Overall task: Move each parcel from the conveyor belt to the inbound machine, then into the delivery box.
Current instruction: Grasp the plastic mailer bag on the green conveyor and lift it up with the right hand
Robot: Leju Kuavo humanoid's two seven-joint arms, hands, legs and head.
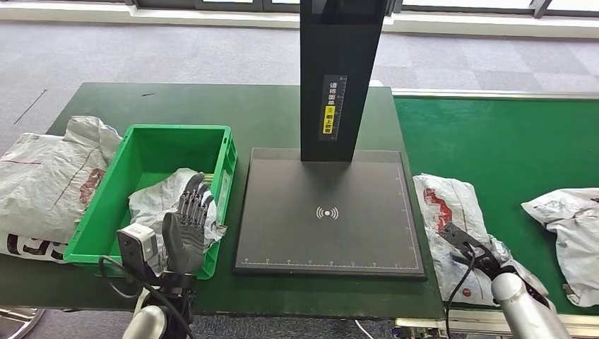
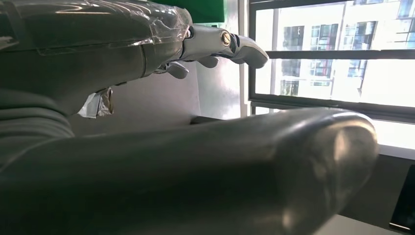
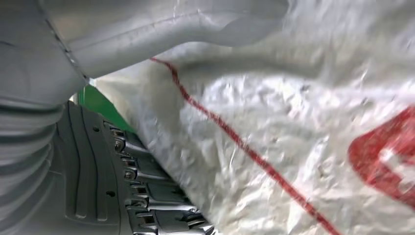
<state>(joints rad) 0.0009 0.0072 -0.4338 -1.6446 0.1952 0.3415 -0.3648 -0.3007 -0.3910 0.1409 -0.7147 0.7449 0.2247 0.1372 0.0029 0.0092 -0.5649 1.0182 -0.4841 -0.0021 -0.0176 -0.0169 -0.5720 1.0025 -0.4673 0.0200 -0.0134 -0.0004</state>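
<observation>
Nearest, low on the right: right hand open at the parcel, thick thumb on one face of the bag and dark fingers against the other in the right wrist view, crinkled white plastic with red print sandwiched between. Bag not gripped, the hand open at its near end. Resting flat on the conveyor belt for now, not yet raised.

Low on the left: left hand upright above the near wall of the delivery box, fingers spread apart, nothing held (apparently parked clear of the route to the plate). Inside the box, a crumpled parcel, judged already processed.

Between the two hands: the inbound machine, flat dark plate bare, with a scan mark at its middle and a black post rising from its far edge. Meant as a stop for the bags from the belt, laid flat over the mark.

Further right on the belt, well apart from the one at the right hand: a second parcel, waiting its turn.

Far left, beside the box on the table: a big parcel, slumped against the box wall; purpose there unclear.
</observation>
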